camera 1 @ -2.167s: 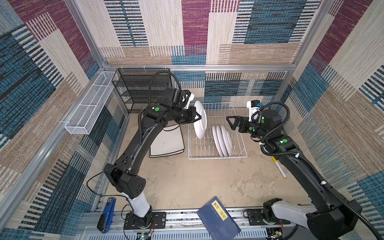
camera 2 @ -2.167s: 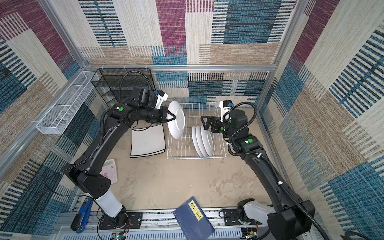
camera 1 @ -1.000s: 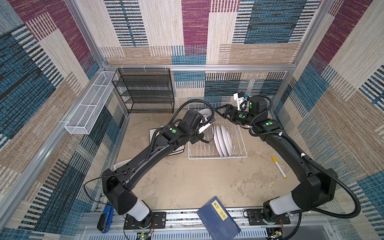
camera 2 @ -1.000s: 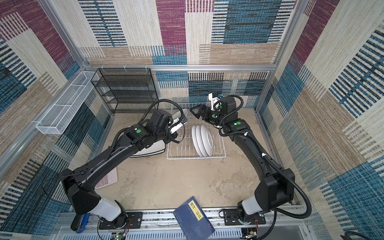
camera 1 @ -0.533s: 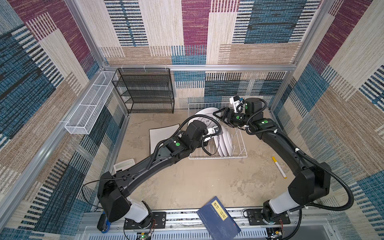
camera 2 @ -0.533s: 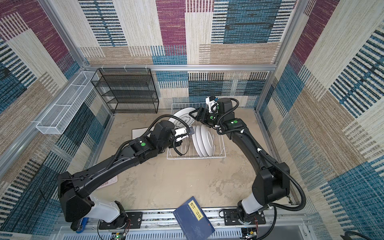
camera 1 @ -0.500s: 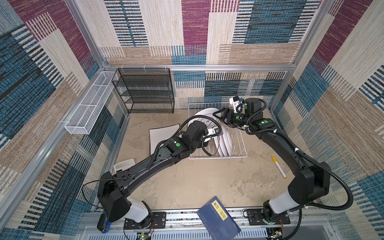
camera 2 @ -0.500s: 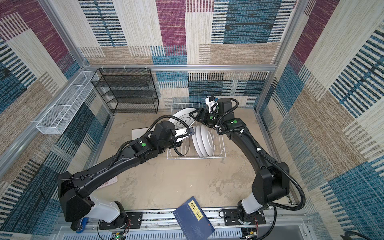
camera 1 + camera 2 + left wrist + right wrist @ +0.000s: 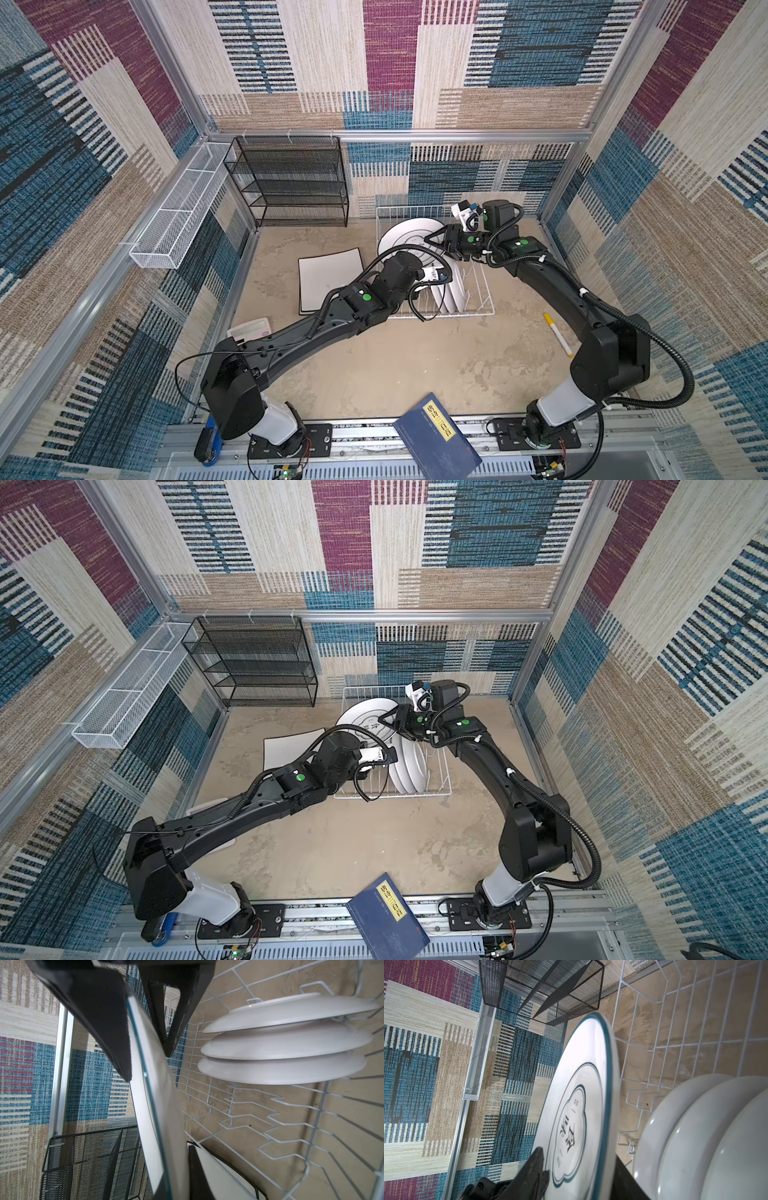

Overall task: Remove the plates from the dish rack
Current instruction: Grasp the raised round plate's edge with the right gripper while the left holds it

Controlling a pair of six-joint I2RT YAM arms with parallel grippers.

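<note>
We see the left gripper clamped on the rim of a round plate with a teal edge line. Its two black fingers press on either side of the rim, with only the plate's thickness between them. The right gripper straddles the rim of the same plate. In the right wrist view one black finger lies close along the printed face and a dark shape sits behind the back, but we cannot tell whether they press on the plate or stand just short of it. The face carries a teal lobed frame with dark characters inside.

In both top views the plate hangs tilted from the left gripper, over the far left part of the dish rack. We cannot tell whether its lower edge touches the wires. Three plain white round plates stand on edge in the rack, close together toward its right side.

Just left of the rack, a square plate with a white face and black edge lies flat on the sandy table. The left arm passes over its near corner.

Farther out:
- A black mesh shelf unit stands against the back wall.
- A long white mesh tray hangs on the left wall.
- A marker lies right of the rack.
- A blue book rests at the front edge.
</note>
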